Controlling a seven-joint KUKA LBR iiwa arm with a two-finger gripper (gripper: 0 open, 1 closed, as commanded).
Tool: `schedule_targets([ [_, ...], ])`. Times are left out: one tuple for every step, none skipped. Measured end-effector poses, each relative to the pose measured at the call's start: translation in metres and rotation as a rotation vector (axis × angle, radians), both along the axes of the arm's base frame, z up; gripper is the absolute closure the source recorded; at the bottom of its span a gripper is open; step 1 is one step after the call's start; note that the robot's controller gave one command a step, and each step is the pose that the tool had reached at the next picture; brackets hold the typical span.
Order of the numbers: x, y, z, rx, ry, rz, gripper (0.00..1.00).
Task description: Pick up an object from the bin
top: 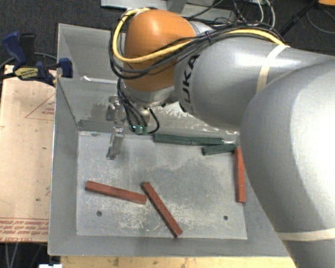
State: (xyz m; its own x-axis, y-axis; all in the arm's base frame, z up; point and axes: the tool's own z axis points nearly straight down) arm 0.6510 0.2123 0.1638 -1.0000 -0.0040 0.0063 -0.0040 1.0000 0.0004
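Even, fairly bright light is falling from overhead. Just above the claw (115, 149), the orange cover (156, 40) is catching a soft, pale sheen. To the claw's right, the grey arm casing (288, 113) is glowing pale along its upper curves and darkening underneath. Below and to the right of the claw, the bin floor (198, 181) is giving off a chalky, mottled shine. The red sticks (115, 192) below the claw are casting only thin, soft shadows. The dark carpet (26, 2), far up and left of the claw, is lying in gloom.
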Motion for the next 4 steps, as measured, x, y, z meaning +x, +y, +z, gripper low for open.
schedule_targets([
  [-0.087, 0.025, -0.067, -0.001, 0.005, -0.025, 0.0],
  [-0.062, -0.032, -0.095, -0.002, -0.005, 0.067, 0.0],
  [-0.062, -0.029, -0.093, 0.002, -0.007, 0.068, 1.0],
  [-0.058, -0.025, 0.083, 0.003, -0.018, 0.091, 1.0],
])
